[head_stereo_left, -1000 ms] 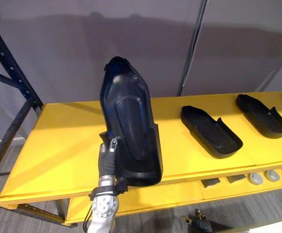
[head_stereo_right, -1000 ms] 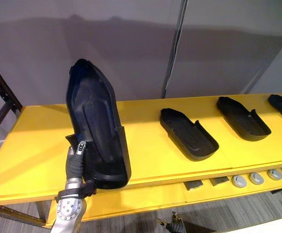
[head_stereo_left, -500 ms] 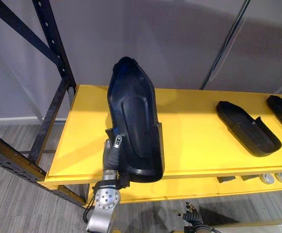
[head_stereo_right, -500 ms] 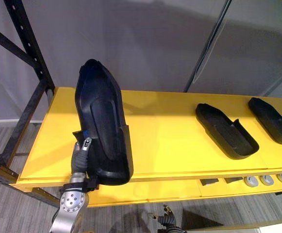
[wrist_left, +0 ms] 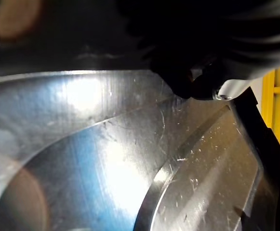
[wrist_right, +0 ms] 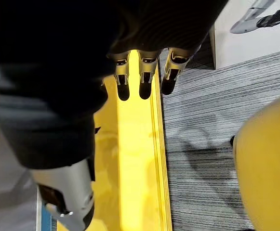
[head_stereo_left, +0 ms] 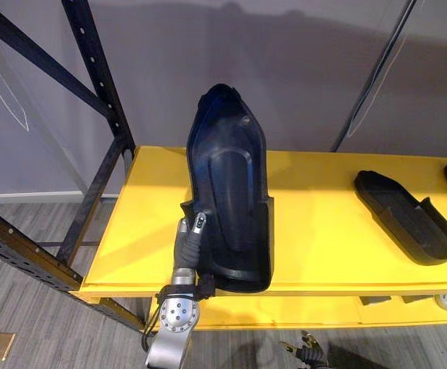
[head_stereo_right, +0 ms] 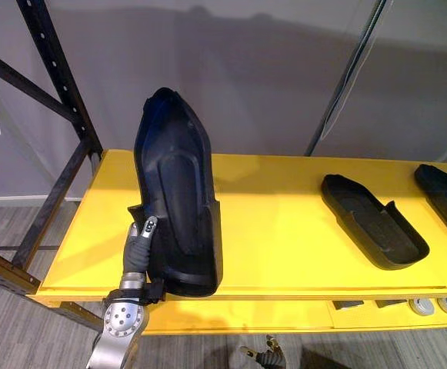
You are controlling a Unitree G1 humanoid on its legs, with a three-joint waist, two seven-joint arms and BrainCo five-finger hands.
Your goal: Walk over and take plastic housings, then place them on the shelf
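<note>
At left end of shelf (head_stereo_left: pixel 323 231), L robot hand (head_stereo_left: pixel 186 250) still clamps upright housing (head_stereo_left: pixel 231 200); R robot hand (wrist_right: pixel 140 72) slack-open; cam shifted

The right hand (wrist_right: pixel 143 76) hangs with its fingers (wrist_right: pixel 122 77) straight and loose, the thumb (wrist_right: pixel 65 197) set apart from them. Past the fingertips runs a yellow shelf board (wrist_right: pixel 130 159); beside the board lies grey striped floor (wrist_right: pixel 197 134), bordered by a rounded yellow shape (wrist_right: pixel 267 168).
</note>
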